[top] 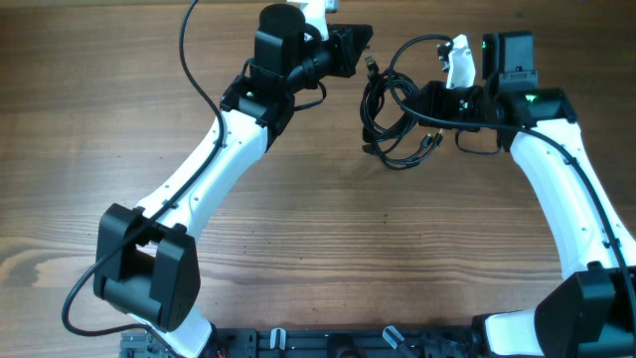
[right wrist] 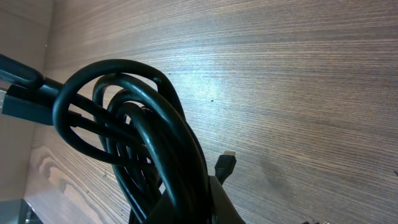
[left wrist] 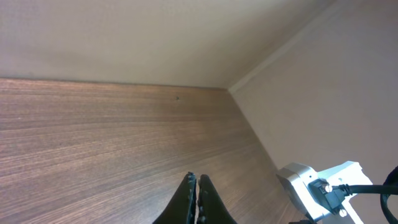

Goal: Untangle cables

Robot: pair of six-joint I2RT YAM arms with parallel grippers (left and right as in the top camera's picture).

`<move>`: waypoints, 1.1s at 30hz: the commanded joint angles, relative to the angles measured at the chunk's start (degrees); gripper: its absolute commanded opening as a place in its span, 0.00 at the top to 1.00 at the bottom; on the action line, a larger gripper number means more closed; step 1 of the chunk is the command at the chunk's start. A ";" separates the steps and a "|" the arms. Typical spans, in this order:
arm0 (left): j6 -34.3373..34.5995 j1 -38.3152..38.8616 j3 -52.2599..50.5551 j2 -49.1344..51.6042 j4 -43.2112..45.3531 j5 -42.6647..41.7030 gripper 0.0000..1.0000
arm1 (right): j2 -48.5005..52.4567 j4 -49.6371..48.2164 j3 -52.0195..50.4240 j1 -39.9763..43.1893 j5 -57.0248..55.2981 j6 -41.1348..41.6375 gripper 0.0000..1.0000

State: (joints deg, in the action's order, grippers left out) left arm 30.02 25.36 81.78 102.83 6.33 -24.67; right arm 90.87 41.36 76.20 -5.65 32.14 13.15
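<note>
The cables (top: 391, 114) are thin black cords in a looped clump at the far middle of the table. My right gripper (top: 435, 102) is shut on the clump's right side. In the right wrist view the cables (right wrist: 146, 140) hang as thick loops over the gripper (right wrist: 200, 190), hiding most of its fingers, and a small plug end (right wrist: 225, 164) dangles beside them. My left gripper (top: 362, 47) sits just up and left of the clump, near a plug end (top: 372, 66). Its fingers (left wrist: 189, 193) are pressed together, and no cord shows between them in the left wrist view.
The wooden table (top: 328, 229) runs to a pale wall at the far edge. A white part of the right arm (left wrist: 311, 186) stands close to the right of my left gripper. A thicker black arm wire loops over the left arm.
</note>
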 commanded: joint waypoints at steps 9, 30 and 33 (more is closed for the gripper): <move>0.39 2.40 0.63 -0.81 -1.22 0.57 0.96 | 0.15 -0.31 -0.28 -0.20 2.23 -1.11 0.96; -1.44 6.69 0.63 -0.07 -10.43 1.40 0.96 | 0.15 -2.38 -0.26 -0.17 3.96 -0.90 0.96; -1.25 7.19 0.63 0.07 -12.31 1.38 0.96 | 0.15 -3.30 -0.26 -0.17 3.96 0.46 0.96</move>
State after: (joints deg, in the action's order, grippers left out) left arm 29.82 31.40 81.84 102.83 -3.95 -23.07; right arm 90.91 40.14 75.94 -5.65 32.99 12.58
